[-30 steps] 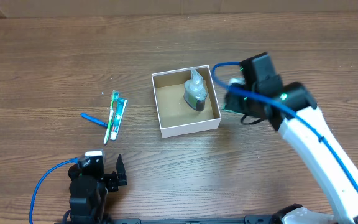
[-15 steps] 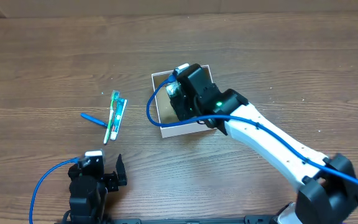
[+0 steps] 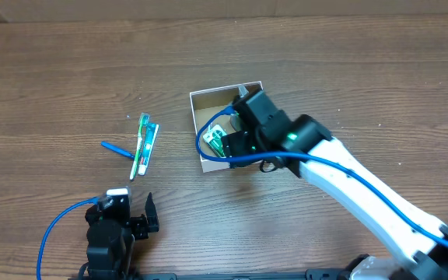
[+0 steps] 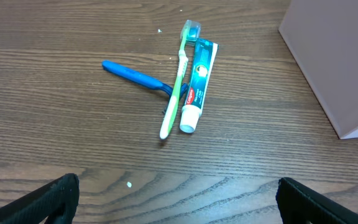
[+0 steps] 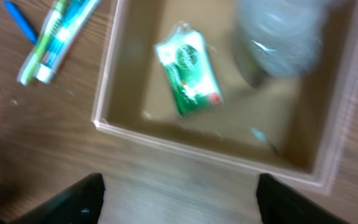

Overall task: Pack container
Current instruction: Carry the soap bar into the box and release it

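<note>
White cardboard container point(image 3: 196, 124), brown inside, open-topped

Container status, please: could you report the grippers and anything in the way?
Left gripper open, empty. Right gripper open above container. Green packet and bottle inside. Toothbrush, toothpaste outside; nothing blocking.

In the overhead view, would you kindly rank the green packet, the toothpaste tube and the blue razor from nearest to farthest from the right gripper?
From the right gripper:
1. green packet, inside the container, right beneath it.
2. toothpaste tube, on the table, image-left of the container.
3. blue razor, farther left still, past the toothbrush.
</note>
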`<state>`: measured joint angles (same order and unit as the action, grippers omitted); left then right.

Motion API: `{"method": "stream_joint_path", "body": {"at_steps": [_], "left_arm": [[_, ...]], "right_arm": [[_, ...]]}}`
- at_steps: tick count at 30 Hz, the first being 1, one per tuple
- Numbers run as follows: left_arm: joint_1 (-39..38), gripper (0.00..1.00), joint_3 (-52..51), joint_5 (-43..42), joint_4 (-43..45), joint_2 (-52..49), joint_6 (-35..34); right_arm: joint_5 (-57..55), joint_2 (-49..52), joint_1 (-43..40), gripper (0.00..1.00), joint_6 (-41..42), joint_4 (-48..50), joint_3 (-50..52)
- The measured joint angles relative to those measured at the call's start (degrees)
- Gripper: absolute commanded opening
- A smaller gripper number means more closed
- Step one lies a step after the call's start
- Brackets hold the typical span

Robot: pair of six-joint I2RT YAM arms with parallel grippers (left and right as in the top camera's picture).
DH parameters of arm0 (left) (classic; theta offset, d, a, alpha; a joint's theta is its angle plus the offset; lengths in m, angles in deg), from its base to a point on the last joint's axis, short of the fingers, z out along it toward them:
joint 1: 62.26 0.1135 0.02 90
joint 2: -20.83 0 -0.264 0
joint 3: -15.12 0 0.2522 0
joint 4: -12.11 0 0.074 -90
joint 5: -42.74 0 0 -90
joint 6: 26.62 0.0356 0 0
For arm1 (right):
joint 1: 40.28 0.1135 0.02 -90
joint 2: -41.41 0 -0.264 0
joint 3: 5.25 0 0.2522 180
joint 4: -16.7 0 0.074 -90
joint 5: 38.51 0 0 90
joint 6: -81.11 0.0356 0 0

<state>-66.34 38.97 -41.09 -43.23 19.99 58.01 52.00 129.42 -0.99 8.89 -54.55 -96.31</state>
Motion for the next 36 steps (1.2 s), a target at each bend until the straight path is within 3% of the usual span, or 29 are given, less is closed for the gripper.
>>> {"method": "stream_joint_path", "body": {"at_steps": [3, 7, 9, 12, 16, 28, 33, 36], "left_arm": [[0.0, 1.0, 0.0, 0.0, -0.02, 0.0, 0.0], [0.0, 1.0, 0.0, 0.0, -0.02, 0.0, 0.0], [0.0, 1.0, 0.0, -0.02, -0.02, -0.02, 0.0], [0.0, 1.0, 0.0, 0.0, 0.0, -0.02, 0.0], [0.0, 1.0, 0.0, 0.0, 0.0, -0.02, 0.0], [0.0, 1.0, 0.0, 0.0, 0.0, -0.02, 0.0], [0.0, 1.0, 0.0, 0.04, 0.02, -0.02, 0.5], [0.0, 1.0, 0.0, 1.38, 1.92, -0.02, 5.64]], "right_arm": [[-4.98, -2.54, -1.7, 0.82, 3.32, -4.55, -0.15], [-8.44, -1.16, -8.2, 0.71, 6.47, 1.03, 1.79], [-8.87, 1.01, -12.35, 0.62, 7.04, 5.33, 3.21], [-7.5, 5.18, -17.42, 0.4, 7.72, 9.97, 3.87], [0.68, 11.41, -22.34, 0.29, 8.13, 13.31, 4.04], [14.14, 12.79, -16.87, 0.3, 8.11, 9.31, 4.52], [13.73, 12.63, -19.3, 0.53, 8.22, 8.79, 4.52], [13.55, 11.37, -23.76, 0.72, 7.93, 8.24, 4.57]]}}
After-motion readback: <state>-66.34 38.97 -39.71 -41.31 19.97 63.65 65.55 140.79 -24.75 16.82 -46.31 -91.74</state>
